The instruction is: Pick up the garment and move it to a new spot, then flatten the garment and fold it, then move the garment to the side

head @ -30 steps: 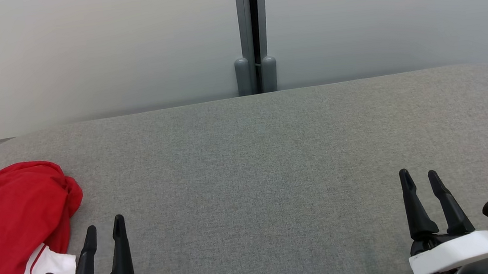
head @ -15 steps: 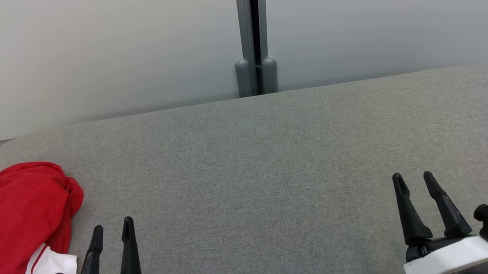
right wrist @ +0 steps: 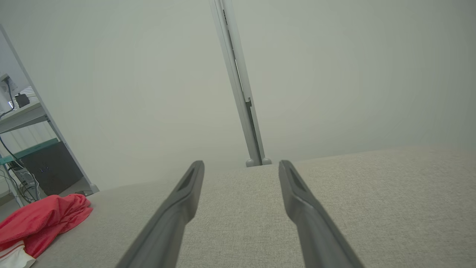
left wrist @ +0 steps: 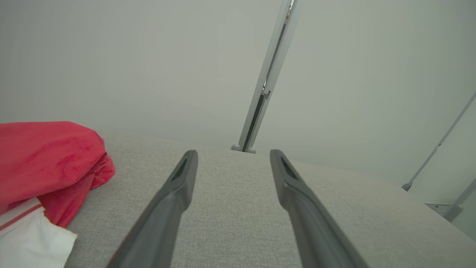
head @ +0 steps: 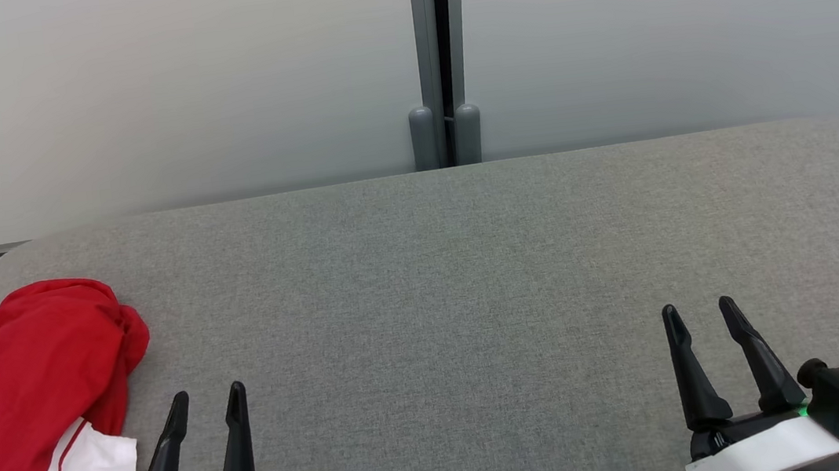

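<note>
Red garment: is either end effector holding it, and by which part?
Nothing is held. The left end effector and right end effector stand open and empty; the red garment lies untouched.

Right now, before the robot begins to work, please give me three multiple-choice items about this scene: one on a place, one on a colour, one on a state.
1. Where does the garment lie on the grey fabric surface?
A. At its right edge
B. At its left edge, beside the left end effector
C. In the middle

2. Which colours does the garment have?
A. Red and white
B. Blue and yellow
C. All black

3. In which state are the left end effector and the right end effector?
A. Both shut on the garment
B. Both open and empty
C. Left open, right shut

Answers:
1 B: the head view shows it crumpled at the left edge.
2 A: it is red cloth with a white part that bears red stripes.
3 B: the fingers of each stand apart with nothing between them.
</note>
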Controlling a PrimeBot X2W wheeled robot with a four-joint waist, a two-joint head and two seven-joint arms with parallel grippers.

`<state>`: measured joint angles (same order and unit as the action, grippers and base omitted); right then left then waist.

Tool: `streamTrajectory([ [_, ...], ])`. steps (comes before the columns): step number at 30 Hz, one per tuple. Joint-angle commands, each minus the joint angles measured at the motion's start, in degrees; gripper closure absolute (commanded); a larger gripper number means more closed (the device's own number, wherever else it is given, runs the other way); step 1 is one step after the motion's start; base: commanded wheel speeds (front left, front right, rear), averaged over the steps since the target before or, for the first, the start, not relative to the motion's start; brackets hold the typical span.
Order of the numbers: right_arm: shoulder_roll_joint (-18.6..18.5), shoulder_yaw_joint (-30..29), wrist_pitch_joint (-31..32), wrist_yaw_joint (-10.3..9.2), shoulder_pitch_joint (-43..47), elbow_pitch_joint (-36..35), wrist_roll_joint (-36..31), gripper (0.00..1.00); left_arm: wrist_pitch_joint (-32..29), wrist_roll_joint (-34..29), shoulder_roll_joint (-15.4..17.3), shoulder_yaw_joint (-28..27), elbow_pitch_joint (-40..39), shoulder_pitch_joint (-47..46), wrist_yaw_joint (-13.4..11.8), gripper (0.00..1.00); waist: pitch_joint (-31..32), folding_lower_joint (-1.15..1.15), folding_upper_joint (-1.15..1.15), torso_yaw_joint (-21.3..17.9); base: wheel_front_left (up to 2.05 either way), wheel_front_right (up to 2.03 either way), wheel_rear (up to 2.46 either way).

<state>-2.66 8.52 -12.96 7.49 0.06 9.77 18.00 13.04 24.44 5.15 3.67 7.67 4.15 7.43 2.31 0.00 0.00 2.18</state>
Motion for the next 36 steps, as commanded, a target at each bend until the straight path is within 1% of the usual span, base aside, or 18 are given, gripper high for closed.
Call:
streamTrajectory([
  [1,-0.31,0.23,-0.46,0.0,0.41,-0.28,-0.78,0.0,0.29,-0.98,0.52,0.03,-0.21,0.07,0.08,0.0,0.06,0.0,0.0,0.0,0.0,0.0,0.0],
  [19,-0.33,0.86,-2.41,0.0,1.38,-0.03,-7.96,0.0,2.2,-6.8,0.4,0.36,0.98,1.04,0.1,0.0,0.61,0.0,0.0,0.28,0.0,0.0,0.0],
  [36,-0.32,0.78,-2.35,0.0,1.63,0.72,-7.35,0.0,2.16,-7.47,-0.06,-0.59,0.71,0.14,0.09,0.0,0.38,0.0,0.0,0.67,0.0,0.0,0.0],
])
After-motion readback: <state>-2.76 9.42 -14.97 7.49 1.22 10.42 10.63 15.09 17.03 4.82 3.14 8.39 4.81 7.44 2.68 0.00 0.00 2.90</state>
